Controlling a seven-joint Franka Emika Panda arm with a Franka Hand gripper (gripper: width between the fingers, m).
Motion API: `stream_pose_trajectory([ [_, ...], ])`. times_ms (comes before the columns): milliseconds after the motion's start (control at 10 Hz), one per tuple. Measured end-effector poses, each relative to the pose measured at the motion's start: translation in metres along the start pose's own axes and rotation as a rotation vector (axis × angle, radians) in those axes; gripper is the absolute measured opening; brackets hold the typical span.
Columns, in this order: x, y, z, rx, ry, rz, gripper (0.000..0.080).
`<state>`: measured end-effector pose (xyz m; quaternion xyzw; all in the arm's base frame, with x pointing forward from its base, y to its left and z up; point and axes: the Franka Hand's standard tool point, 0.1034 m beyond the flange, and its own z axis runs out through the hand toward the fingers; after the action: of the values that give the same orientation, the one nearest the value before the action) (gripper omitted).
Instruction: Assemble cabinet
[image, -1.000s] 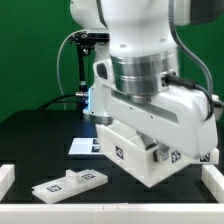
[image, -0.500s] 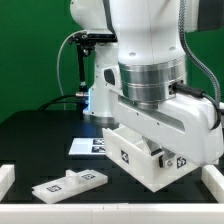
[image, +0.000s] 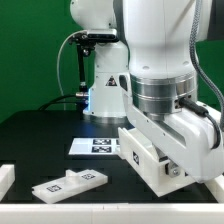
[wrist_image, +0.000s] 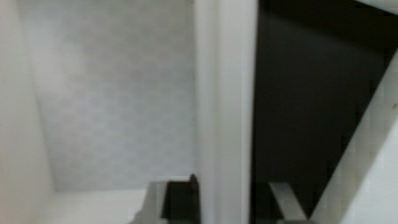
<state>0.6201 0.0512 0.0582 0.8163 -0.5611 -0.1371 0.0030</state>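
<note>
Pinching the cabinet (image: 146, 162) wall, gripper (wrist_image: 230, 202) sits directly above it.

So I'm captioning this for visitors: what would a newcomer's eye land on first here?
The big glossy white arm fills the exterior view's right, standing over the white cabinet with its marker tags. In the wrist view the end effector pinches one thin cabinet wall. A loose tagged panel lies at the exterior view's front left.
</note>
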Motion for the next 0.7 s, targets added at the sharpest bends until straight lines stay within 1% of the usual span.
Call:
stream_pose_trajectory([
  [300,0.000,0.001,0.002,-0.003,-0.001,-0.004,0.0090],
  [400,0.007,0.004,0.000,-0.008,0.005,0.045,0.0090],
  [500,0.014,0.006,-0.002,-0.005,0.016,0.104,0.0090],
  [600,0.020,0.004,-0.004,0.011,0.034,0.156,0.0090],
  [700,0.024,0.006,-0.003,0.003,0.038,0.140,0.0090],
])
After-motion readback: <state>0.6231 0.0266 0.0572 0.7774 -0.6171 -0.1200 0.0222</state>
